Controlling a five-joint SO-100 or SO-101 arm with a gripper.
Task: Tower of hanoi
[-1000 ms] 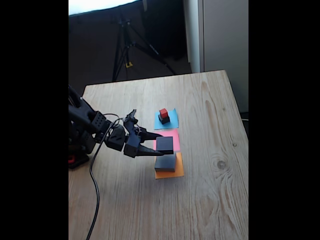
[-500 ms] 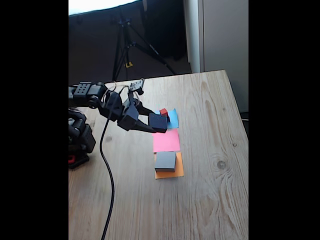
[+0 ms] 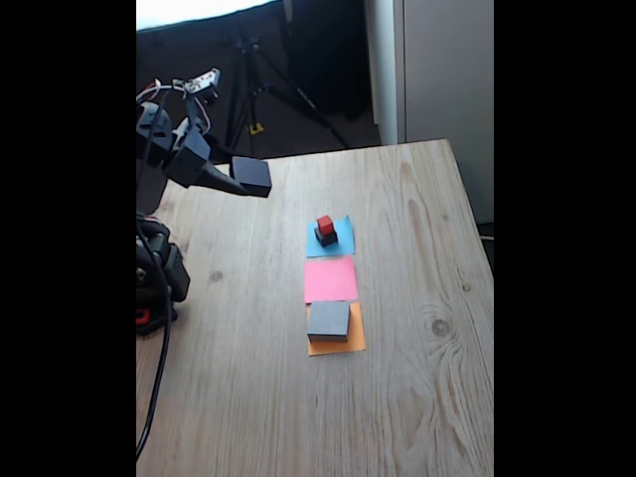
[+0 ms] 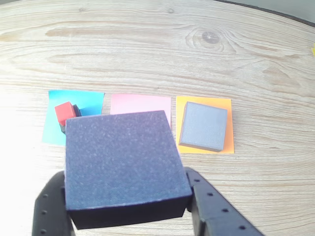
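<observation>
Pale wooden tabletop [image 3: 417, 397], carrying three paper squares in a row. Large flat grey block [image 3: 328, 320] rests on the orange paper square [image 3: 338, 345]; the pink paper square [image 3: 330, 279] lies bare. My fingers [image 3: 238, 184] clamp the medium black block [image 3: 251, 175] by opposite side faces, high above the tabletop. It looks rigid, light, faintly textured. Small black cube [image 3: 326, 237] bears the tiniest red cube [image 3: 325, 225] on the blue paper square [image 3: 343, 241]; nothing obstructs the pink square.
</observation>
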